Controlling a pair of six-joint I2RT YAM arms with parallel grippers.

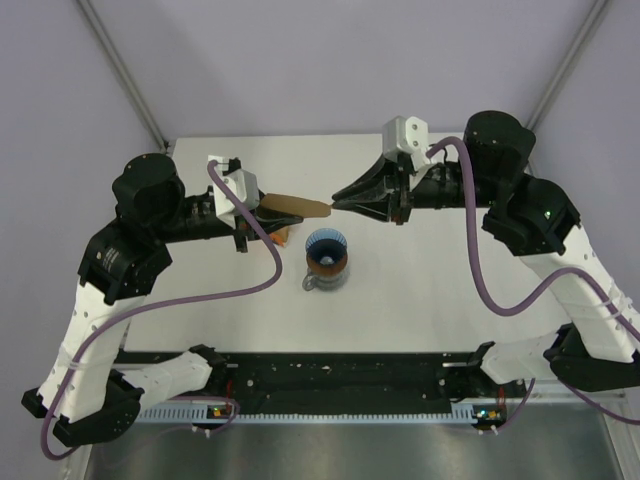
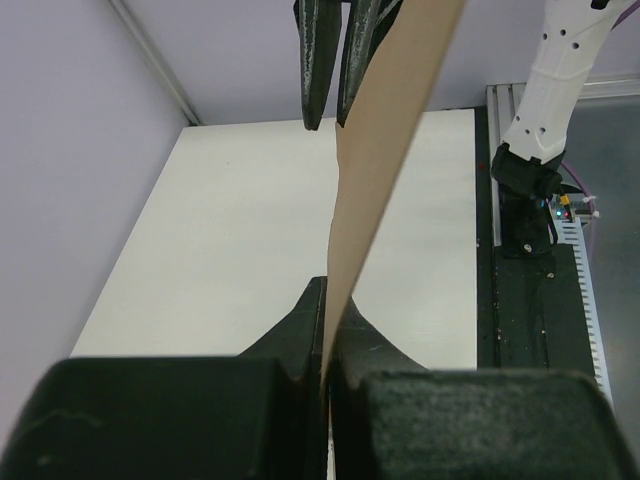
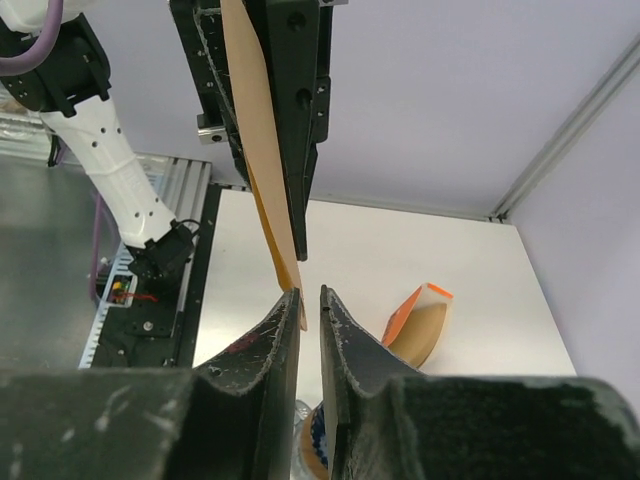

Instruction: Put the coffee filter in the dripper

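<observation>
your left gripper [image 2: 328,300] is clamped shut on one edge of the coffee filter [image 2: 385,150]. its wrist view shows the tan paper pinched flat between the two fingers and running out from them as a folded sheet. your right gripper [image 3: 308,295] faces it from the other side, jaws only a narrow slot apart, with the filter's free tip reaching just to that slot. i can't see the paper pinched there, so read it as not gripped on that side yet.

from above, the filter spans the gap between the two grippers, raised off the table [image 1: 430,290] and a little behind the dripper [image 1: 326,247]. the blue cone sits upright on what looks like the glass jug [image 1: 312,283] mid-table, mouth up, with no paper in it as far as the top view shows. the orange-and-white filter pack [image 3: 420,318] lies just beside it, on the left gripper's side.

by my reckoning you're about midway. a single filter is picked and up in the air, but it is flat, unopened and not over the cone. what's left looks like taking the free edge with the right gripper and spreading the paper. after that, bring it over the dripper's mouth, seat it point-down and release.
</observation>
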